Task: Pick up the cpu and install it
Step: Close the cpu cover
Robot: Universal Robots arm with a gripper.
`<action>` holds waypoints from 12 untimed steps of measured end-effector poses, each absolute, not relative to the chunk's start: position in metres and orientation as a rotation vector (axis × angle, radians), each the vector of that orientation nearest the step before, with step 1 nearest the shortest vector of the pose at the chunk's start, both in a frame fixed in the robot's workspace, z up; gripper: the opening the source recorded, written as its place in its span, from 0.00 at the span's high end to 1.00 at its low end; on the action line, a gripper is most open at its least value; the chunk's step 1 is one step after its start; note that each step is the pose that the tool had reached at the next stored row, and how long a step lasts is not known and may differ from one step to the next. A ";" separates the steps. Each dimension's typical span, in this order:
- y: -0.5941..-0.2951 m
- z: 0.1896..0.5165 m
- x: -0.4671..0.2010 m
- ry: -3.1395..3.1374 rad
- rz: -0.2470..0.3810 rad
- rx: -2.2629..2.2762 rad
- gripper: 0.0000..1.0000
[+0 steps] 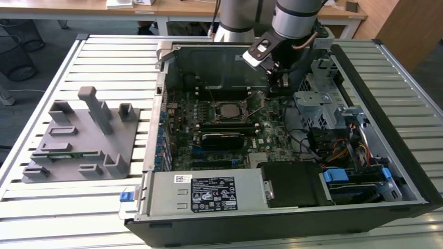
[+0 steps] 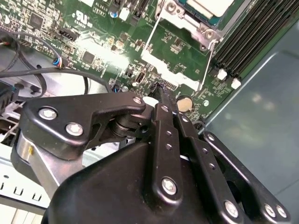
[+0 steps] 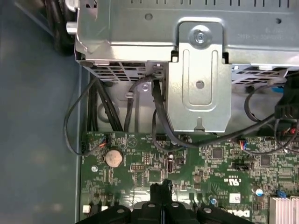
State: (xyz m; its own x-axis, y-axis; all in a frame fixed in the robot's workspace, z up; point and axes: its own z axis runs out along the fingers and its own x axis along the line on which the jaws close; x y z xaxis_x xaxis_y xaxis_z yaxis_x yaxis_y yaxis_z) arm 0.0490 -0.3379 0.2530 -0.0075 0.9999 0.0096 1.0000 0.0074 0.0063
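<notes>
From my end, the gripper (image 2: 161,92) has its fingers pressed together with nothing between them. Its tip hangs just over the green board (image 3: 140,163) inside the computer case (image 1: 215,62). The cpu (image 2: 211,5) sits in its socket (image 2: 184,18), close to the gripper but not touching it.

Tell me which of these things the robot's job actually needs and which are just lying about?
Job: cpu, lying in its socket; tool, shut, over the motherboard.
Lying about: grey holder stand beside the case; power supply; drive cage; coin battery.
</notes>
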 end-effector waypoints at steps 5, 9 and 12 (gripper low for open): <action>-0.337 0.245 0.050 -2.228 -0.018 -2.212 0.89; -0.337 0.242 0.049 -2.228 -0.018 -2.211 0.89; -0.337 0.242 0.043 -2.228 -0.018 -2.211 0.89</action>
State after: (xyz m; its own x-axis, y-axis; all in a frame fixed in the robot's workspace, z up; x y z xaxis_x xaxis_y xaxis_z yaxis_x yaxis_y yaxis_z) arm 0.0432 -0.3366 0.2421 -0.0076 0.9999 0.0099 1.0000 0.0075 0.0064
